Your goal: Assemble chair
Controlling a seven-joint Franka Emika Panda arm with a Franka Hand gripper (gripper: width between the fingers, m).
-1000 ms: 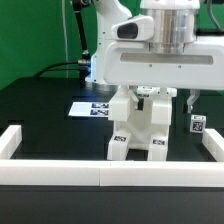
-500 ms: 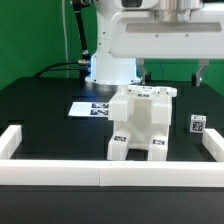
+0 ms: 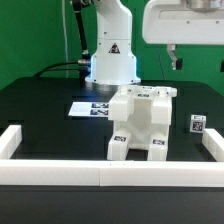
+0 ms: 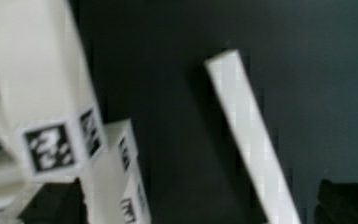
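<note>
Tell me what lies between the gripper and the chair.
Nothing. In the exterior view the open gripper hangs above the chair, toward that view's right, and the stretch between them is bare.

chair [image 3: 140, 122] | look: chunky white plastic, blocky parts joined into one body, small black-and-white square tags on both near legs and on top | pose: standing on its legs on the black bench [image 3: 40, 105] | place: just beside the marker board [image 3: 86, 108], toward the exterior view's right
</note>
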